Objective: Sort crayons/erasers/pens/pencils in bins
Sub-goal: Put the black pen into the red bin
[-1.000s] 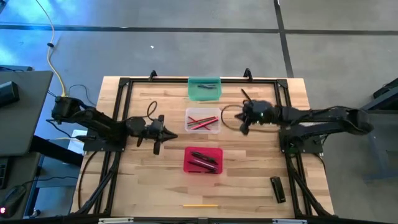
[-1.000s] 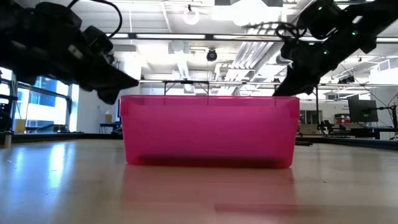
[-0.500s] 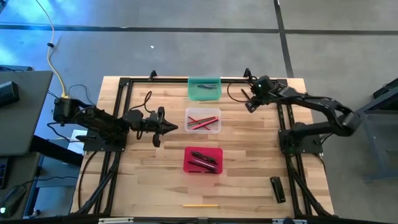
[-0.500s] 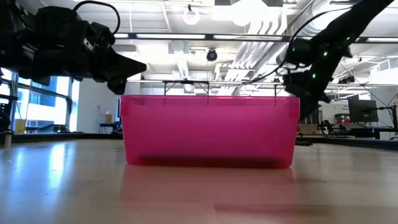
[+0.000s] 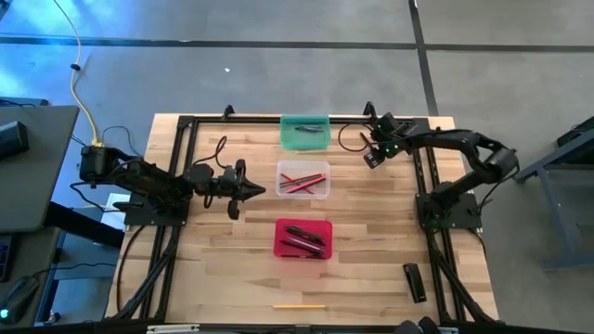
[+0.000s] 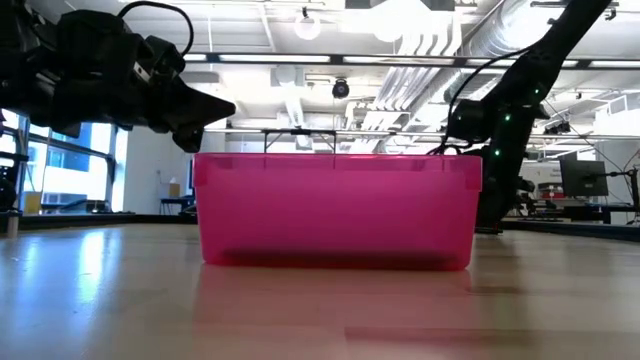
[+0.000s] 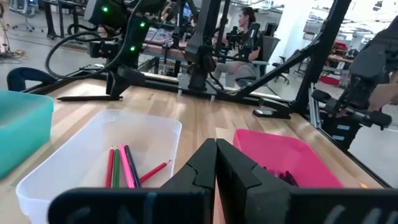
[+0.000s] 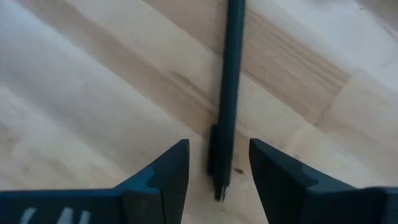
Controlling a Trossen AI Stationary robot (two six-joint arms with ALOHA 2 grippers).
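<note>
Right gripper, spread, straddled a loose pen near the table's far edge; most pencils were already binned.

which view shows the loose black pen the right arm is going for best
The right wrist view: the pen lies on the wood between the open right gripper's jaws. The left wrist view shows it small and far off; high and low views barely show it.
</note>
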